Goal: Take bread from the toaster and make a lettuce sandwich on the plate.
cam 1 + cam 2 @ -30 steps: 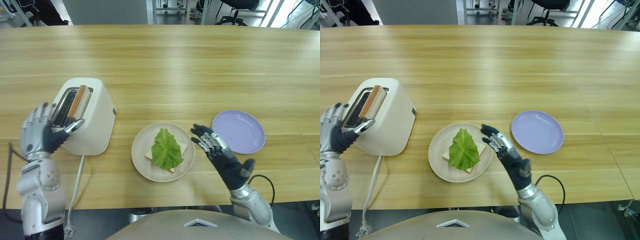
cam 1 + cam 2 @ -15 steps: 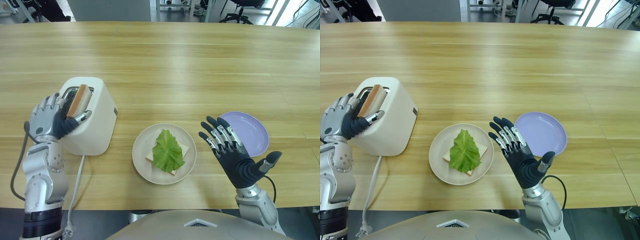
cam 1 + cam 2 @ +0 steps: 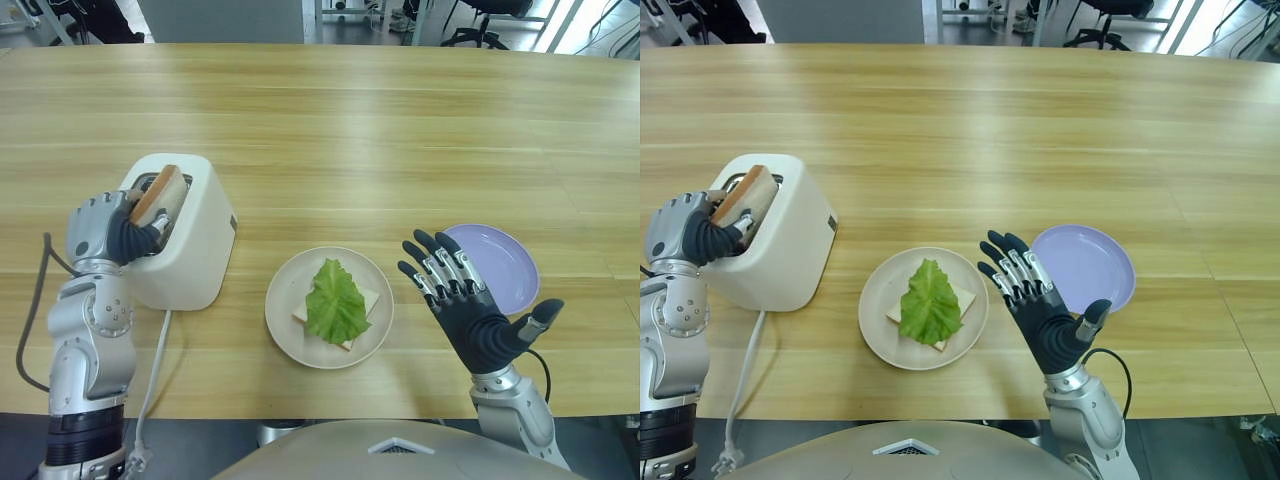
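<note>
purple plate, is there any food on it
No, the purple plate is bare; the lettuce and bread lie on the beige plate.

There are two plates, a beige plate [image 3: 285, 335] near the middle and a purple plate [image 3: 505, 262] on the right; two bread slices, a toaster slice [image 3: 157, 192] at left and a plate slice [image 3: 366, 298]; one toaster [image 3: 190, 250]; one lettuce leaf [image 3: 333, 300]; one cord [image 3: 152, 380].
</note>
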Controlling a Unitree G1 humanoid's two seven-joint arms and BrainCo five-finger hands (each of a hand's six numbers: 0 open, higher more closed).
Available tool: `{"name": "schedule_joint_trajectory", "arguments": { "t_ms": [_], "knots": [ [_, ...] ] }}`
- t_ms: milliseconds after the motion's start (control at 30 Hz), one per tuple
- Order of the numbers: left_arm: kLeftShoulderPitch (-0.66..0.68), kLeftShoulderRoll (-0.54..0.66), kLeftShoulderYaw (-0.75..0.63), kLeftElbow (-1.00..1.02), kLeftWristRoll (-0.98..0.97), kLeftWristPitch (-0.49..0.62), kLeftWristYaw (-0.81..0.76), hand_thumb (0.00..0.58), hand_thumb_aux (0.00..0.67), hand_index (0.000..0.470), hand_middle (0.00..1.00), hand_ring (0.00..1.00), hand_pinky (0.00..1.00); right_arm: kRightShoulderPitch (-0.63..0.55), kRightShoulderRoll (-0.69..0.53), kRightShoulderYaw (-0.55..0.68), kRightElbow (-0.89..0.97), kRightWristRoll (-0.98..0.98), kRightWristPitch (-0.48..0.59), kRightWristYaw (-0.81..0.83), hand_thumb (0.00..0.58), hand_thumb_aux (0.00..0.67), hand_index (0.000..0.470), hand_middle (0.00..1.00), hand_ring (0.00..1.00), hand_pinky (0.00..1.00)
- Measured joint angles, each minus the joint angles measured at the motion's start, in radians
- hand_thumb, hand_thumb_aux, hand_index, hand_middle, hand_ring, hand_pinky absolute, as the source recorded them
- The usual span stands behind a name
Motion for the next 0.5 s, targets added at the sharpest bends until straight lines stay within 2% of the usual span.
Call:
{"name": "schedule_joint_trajectory", "arguments": {
  "t_ms": [300,400,500],
  "knots": [
    [-0.081,-0.008,0.124,-0.076,-0.129,-0.123,0.134,0.58,0.67,0.46,1.0,1.0,1.0,-0.018,0.006,-0.006,0.002,-0.045,-0.001,0.018,0.0,0.0,0.0,0.0,0.0,0.0],
    [-0.147,-0.03,0.158,-0.25,-0.226,-0.138,0.126,0.58,0.67,0.46,1.0,1.0,1.0,-0.051,-0.002,-0.052,0.064,-0.34,-0.159,0.001,0.0,0.0,0.0,0.0,0.0,0.0],
    [-0.18,-0.1,0.109,-0.432,-0.349,-0.084,0.059,0.58,0.67,0.46,1.0,1.0,1.0,-0.073,0.003,-0.105,0.128,-0.637,-0.344,-0.061,0.0,0.0,0.0,0.0,0.0,0.0]
  ]
}}
